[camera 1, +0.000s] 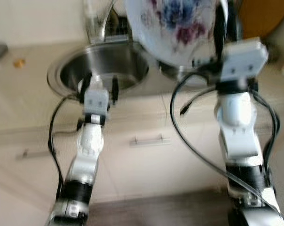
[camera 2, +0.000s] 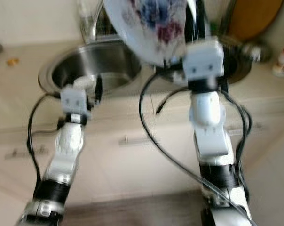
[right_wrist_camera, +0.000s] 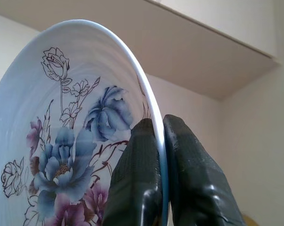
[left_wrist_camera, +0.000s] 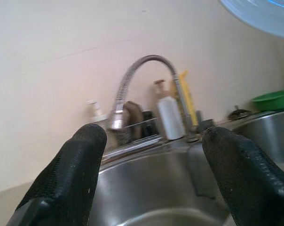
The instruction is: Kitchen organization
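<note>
above the steel sink (camera 1: 67, 63), the right gripper (right_wrist_camera: 160, 155) holds a white plate (camera 1: 177, 28) painted with blue and purple flowers, its two black fingers (right_wrist_camera: 135, 183) pinched together on the rim, one on each face. the plate stands nearly on edge, raised over the strip between the near basin and a second basin (camera 2: 240, 66) to its right. the left gripper (left_wrist_camera: 153, 155) hovers at the front lip of the near basin with its fingers well apart and nothing between them, looking toward the curved tap (left_wrist_camera: 146, 70) and a white bottle (left_wrist_camera: 171, 117) standing by the wall.

the main risk, as i judge it, is the grip itself: only the thin rim is caught, the glaze looks smooth, and a tall plate held by one edge could swing or slip out if the arm turns or stops sharply. a drop from here would likely land on steel or on the counter (camera 1: 19, 94) and chip. the loose black cables (camera 1: 179, 127) looping beside the right arm might also snag on the cupboard handle (camera 1: 149, 140) below.

both head views are blurred. the top of the plate is cut off, so its full outline cannot be seen. where the plate is meant to go is not clear; a green bowl (left_wrist_camera: 273, 100) and a brown round thing (camera 1: 262, 16) at the back are too soft to name surely.
</note>
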Robot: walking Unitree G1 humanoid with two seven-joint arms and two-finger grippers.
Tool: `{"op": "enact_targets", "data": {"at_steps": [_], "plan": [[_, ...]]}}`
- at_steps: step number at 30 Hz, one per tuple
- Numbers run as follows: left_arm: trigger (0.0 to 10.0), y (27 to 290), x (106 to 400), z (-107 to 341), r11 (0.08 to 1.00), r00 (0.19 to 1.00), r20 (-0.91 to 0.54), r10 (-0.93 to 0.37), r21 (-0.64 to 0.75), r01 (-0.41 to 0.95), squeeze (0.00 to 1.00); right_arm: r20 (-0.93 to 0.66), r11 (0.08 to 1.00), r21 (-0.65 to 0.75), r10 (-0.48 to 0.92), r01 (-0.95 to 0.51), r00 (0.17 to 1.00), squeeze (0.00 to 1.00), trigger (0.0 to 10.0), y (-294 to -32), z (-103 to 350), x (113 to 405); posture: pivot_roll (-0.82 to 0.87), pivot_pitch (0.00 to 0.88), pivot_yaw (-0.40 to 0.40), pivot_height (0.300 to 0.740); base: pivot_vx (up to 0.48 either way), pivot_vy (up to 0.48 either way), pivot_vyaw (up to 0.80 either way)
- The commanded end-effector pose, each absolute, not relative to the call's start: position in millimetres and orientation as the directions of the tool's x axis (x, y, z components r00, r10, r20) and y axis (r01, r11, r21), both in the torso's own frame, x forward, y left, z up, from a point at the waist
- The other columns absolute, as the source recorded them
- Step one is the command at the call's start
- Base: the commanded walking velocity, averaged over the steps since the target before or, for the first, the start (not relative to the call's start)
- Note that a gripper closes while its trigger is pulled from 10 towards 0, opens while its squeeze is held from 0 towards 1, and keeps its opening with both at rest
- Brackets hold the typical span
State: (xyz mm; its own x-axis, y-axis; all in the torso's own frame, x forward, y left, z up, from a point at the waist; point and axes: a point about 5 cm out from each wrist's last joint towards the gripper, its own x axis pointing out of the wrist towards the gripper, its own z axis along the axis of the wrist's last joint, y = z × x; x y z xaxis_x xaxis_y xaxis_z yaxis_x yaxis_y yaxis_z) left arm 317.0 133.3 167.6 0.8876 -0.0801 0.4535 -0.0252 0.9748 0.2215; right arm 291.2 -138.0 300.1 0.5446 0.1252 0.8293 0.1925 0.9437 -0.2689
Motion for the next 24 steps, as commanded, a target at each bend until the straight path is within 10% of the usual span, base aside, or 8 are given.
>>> {"op": "enact_targets", "data": {"at_steps": [1,16,24], "plan": [[10.0,126,317,172,0.975,0.876,0.473,-0.096,0.22,-0.012,0.0,0.843,0.944,-0.243,0.091,0.225,0.529,0.0,0.0,-147,306,290,-0.17,0.0,0.043,0.74,0.386,0.0,0.0],[10.0,125,317,171,0.977,0.877,0.47,-0.097,0.212,-0.005,0.0,0.815,0.94,-0.256,0.085,0.224,0.573,0.0,0.0,-148,298,296,-0.17,0.0,0.04,0.74,0.286,0.0,0.0],[10.0,123,318,170,0.974,0.881,0.46,-0.112,0.224,0.006,0.0,0.63,0.945,-0.231,-0.035,0.231,0.776,0.0,0.0,-172,272,327,-0.17,0.0,0.042,0.74,0.0,0.0,0.0]]}}
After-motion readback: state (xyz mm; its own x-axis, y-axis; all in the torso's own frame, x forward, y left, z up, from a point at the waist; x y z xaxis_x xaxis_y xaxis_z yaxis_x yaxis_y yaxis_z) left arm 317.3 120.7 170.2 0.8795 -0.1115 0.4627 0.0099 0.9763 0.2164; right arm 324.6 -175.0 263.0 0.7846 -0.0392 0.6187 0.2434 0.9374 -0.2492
